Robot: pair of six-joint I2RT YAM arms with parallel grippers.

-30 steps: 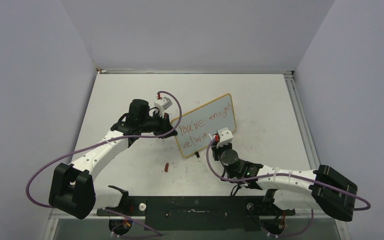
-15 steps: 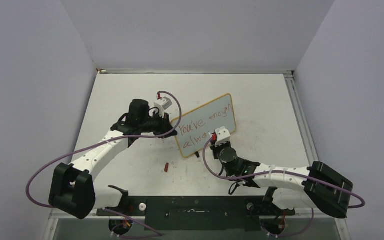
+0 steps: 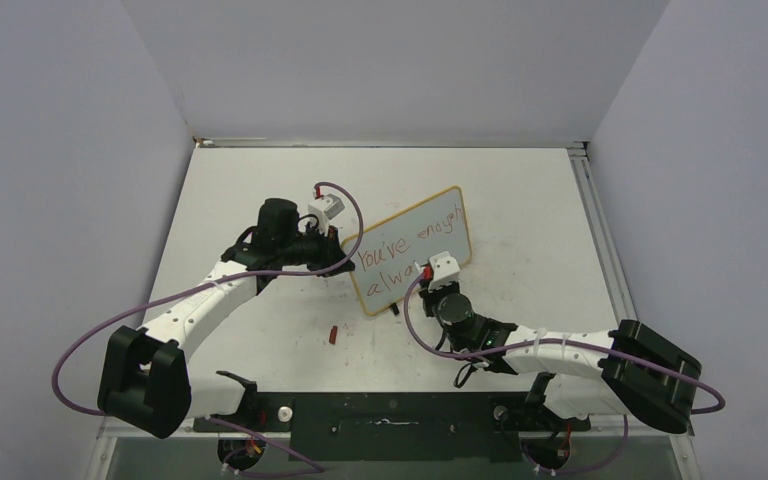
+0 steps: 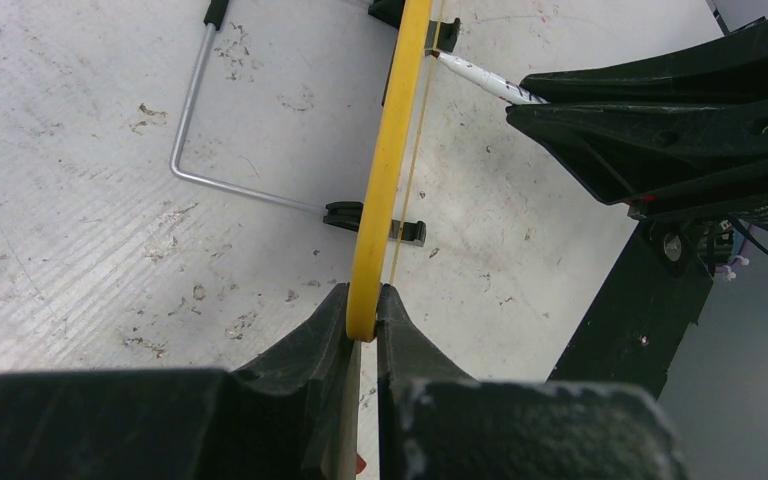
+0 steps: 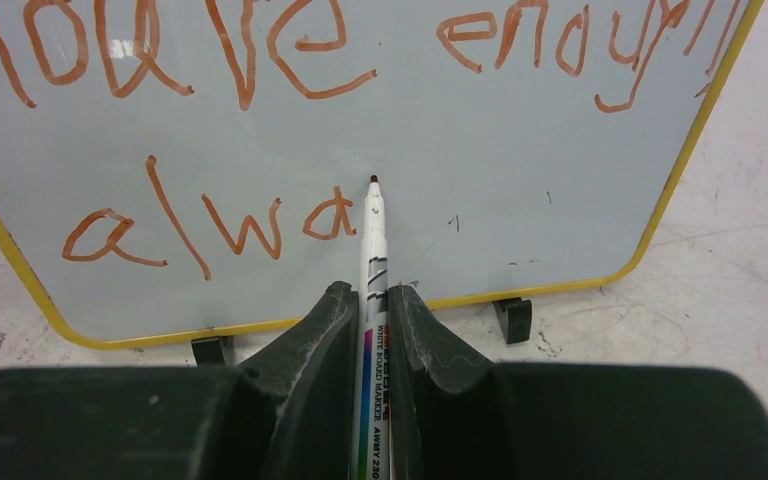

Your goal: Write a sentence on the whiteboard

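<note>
The whiteboard [image 3: 415,250] stands tilted on its feet mid-table, yellow rim around a pale face. My left gripper [image 3: 343,262] is shut on its left rim, and in the left wrist view that gripper [image 4: 365,295] pinches the yellow edge [image 4: 388,160]. The sentence [image 5: 260,60] is in red marker: "You've enough" above, "alwa" [image 5: 210,225] below. My right gripper [image 5: 368,295] is shut on a white marker pen [image 5: 372,240]. Its tip sits at the board face just right of the last "a". From above, the right gripper [image 3: 428,280] is at the board's lower edge.
A red marker cap [image 3: 332,335] lies on the table in front of the board. A bent wire stand [image 4: 195,120] and black clip feet [image 4: 400,225] sit behind and under the board. Purple cables loop off both arms.
My right arm has drifted slightly left and toward the board, marker still in its grip. The left arm and the board have stayed put.
</note>
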